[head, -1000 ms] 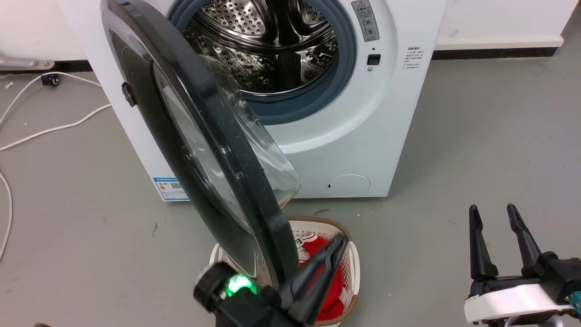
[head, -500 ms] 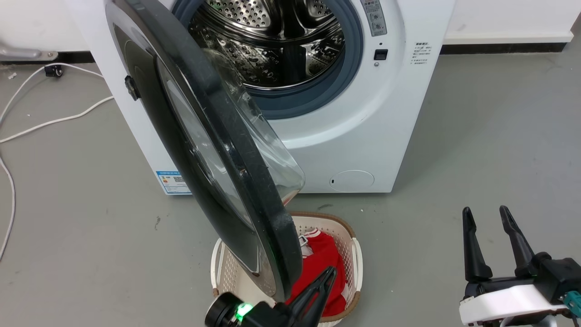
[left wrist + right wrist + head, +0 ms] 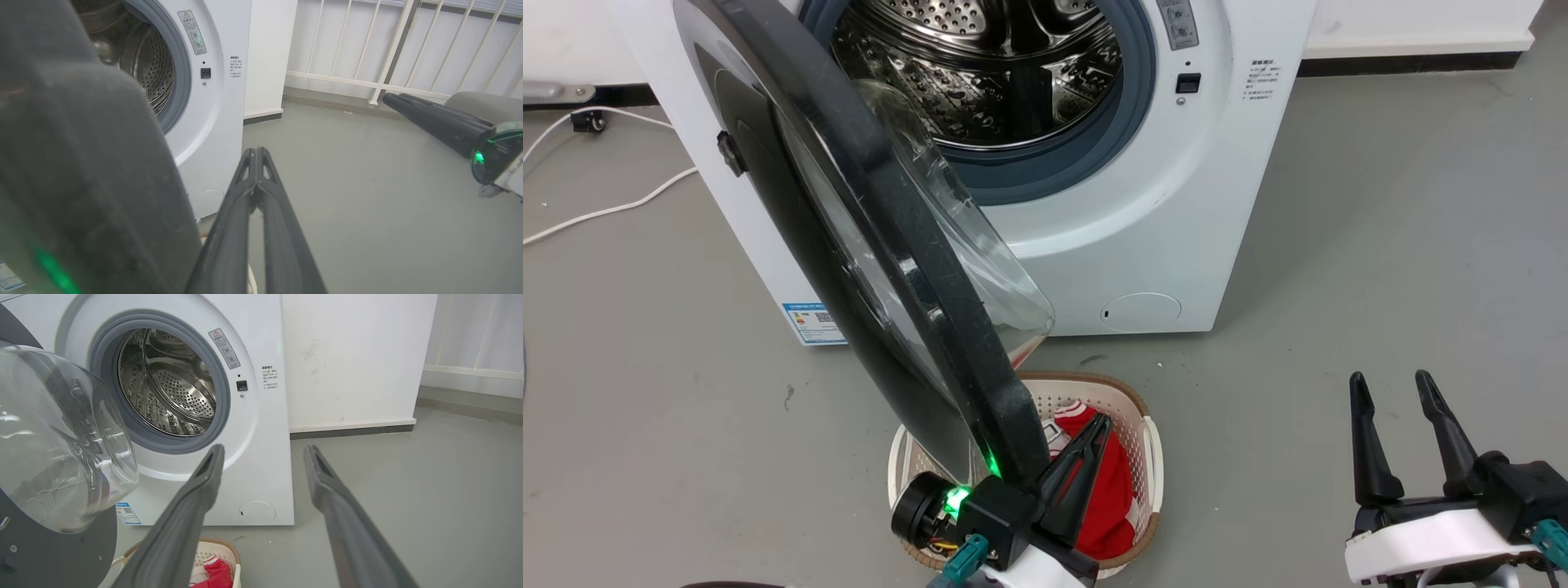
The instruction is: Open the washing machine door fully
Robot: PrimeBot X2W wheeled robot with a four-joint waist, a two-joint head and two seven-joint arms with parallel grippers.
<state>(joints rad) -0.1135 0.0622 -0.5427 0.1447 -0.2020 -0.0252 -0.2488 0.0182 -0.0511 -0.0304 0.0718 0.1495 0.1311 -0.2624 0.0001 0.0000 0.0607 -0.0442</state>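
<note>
The white washing machine [image 3: 1160, 237] stands with its steel drum [image 3: 988, 73] exposed. The washing machine door [image 3: 882, 204], a black disc with a clear glass bowl [image 3: 980, 269], is swung out and stands edge-on towards me. My left gripper [image 3: 1098, 425] is shut on nothing, low down, close against the inner side of the door's bottom rim. In the left wrist view the shut left gripper [image 3: 255, 152] points past the blurred door rim [image 3: 81, 163] at the left. My right gripper [image 3: 1388, 380] is open at the lower right, well away from the door [image 3: 61, 437]; its fingers [image 3: 204, 486] are spread wide.
A white laundry basket [image 3: 1152, 457] holding a red garment [image 3: 1111, 490] sits on the grey floor under the door's lower edge. White cables [image 3: 605, 208] lie on the floor to the left. A white railing [image 3: 388, 49] stands off to the right of the machine.
The head view has shifted a little. My left gripper dropped low, close against the door's bottom rim. The door's angle looks much the same. The right gripper has barely moved.
</note>
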